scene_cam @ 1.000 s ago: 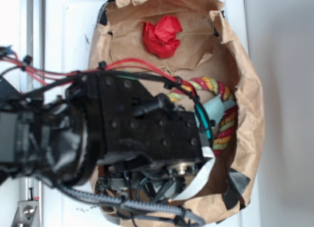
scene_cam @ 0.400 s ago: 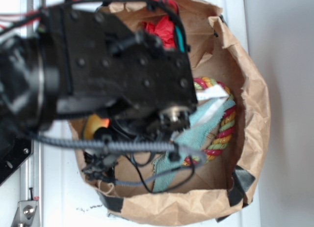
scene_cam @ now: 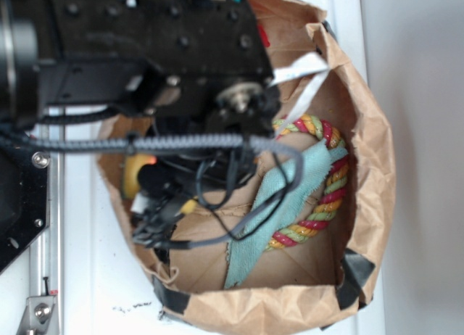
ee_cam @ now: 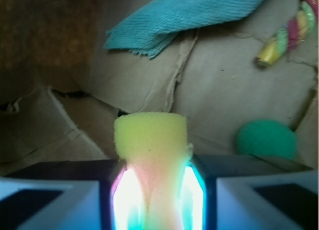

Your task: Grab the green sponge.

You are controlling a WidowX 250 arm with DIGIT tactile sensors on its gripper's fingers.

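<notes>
The gripper [ee_cam: 152,200] is clamped on the green sponge [ee_cam: 151,135], a yellow rectangular foam block with no green showing, whose top pokes out above the two glowing finger pads [ee_cam: 122,200] in the wrist view. In the exterior view the sponge shows only as a yellow patch [scene_cam: 135,174] by the left wall of the crumpled brown paper bag [scene_cam: 370,154], half hidden under the black arm and its cables. The main risk, as I judge it, is the grip itself: the foam looks squeezed narrow between the pads, so it could squirm or pop free if the arm jerks or the sponge drags on the bag's wall on the way up. The bag is soft and loosely standing, so a snagged cable or finger could tug the whole thing along. Nearby lie the round green textured ball [ee_cam: 266,139] towards the left wall, the long teal woven cloth [scene_cam: 279,204] across the middle, and the multicoloured twisted rope ring [scene_cam: 328,183] at the right; none appears to touch the sponge, so tangling looks unlikely.
</notes>
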